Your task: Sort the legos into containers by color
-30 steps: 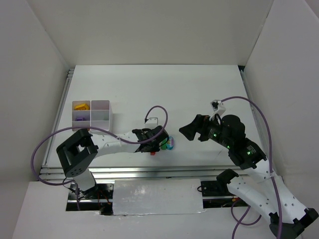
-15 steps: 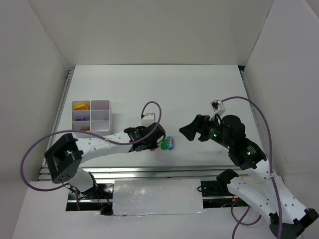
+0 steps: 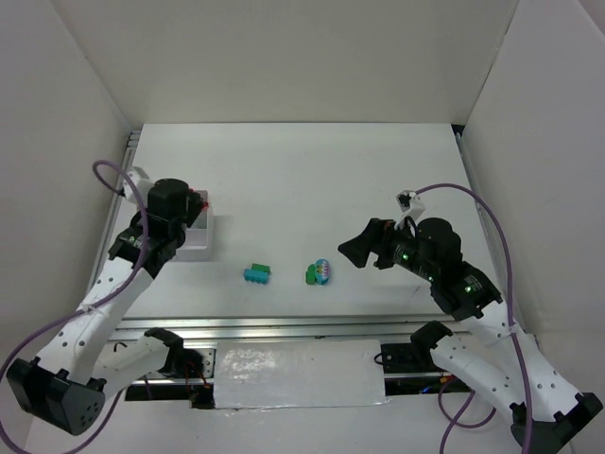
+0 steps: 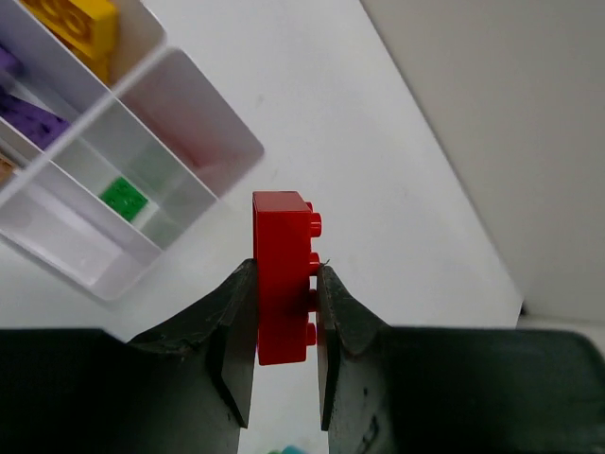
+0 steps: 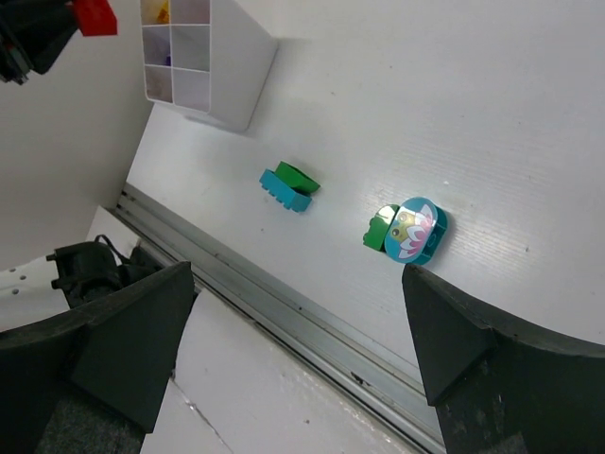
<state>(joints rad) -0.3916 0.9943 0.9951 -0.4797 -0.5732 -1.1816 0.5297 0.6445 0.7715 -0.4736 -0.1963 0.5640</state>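
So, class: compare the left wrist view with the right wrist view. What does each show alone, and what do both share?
Left wrist only: a clear look at what lies in the tray, a yellow brick, a purple brick and a small green piece in separate compartments. Right wrist only: the loose pieces on the table, a teal and green studded brick and a teal oval piece. Both: the tray and the red brick clamped in the left hand.

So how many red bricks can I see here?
1. The red brick is pinched in the left gripper, near the tray. Others could be hidden in tray compartments that the views don't show fully.
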